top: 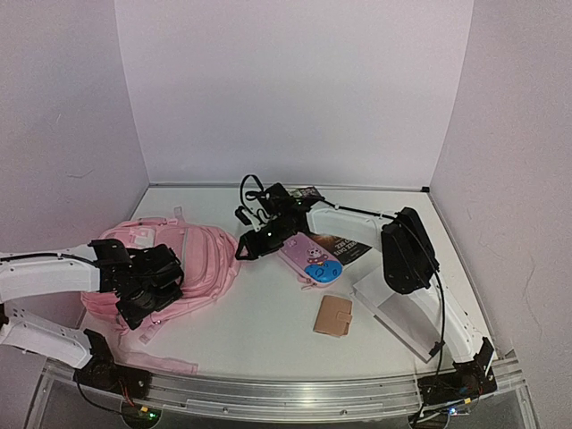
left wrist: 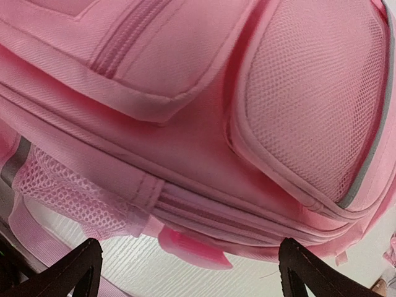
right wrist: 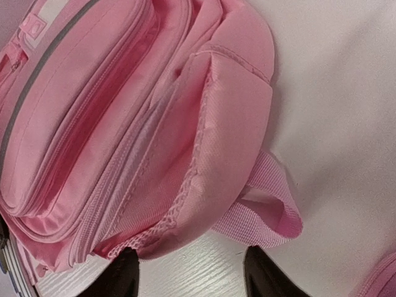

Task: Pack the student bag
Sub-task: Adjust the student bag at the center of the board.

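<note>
We note the student bag [top: 201, 259], soft and floppy, on the table's [top: 268, 331] left; left gripper [left wrist: 192, 272] gapes empty beside it, right gripper [right wrist: 193, 272] half-apart just off its right edge, holding nothing.

**Surface** [top: 259, 340]: white and flat, with a faint wood grain in the wrist views. A metal rail [top: 295, 386] runs along the near edge.

Lying directly on it:
- **student bag** [top: 197, 259]: pink soft fabric, the largest item. It lies on the left half with its pockets facing up, and one strap [top: 165, 362] trails flat toward the near edge.
- **oval case** [top: 310, 259]: pink with a blue cartoon patch, at the centre, just right of the student bag. It overlaps a dark printed card [top: 350, 248].
- **tan wallet** [top: 333, 315]: closed, nearer than the oval case and apart from it.
- **white flat box** [top: 377, 299]: on the right, just beside the tan wallet and partly hidden.
- **small patterned item** [top: 308, 192]: at the rear edge, too obscured to identify.
</note>
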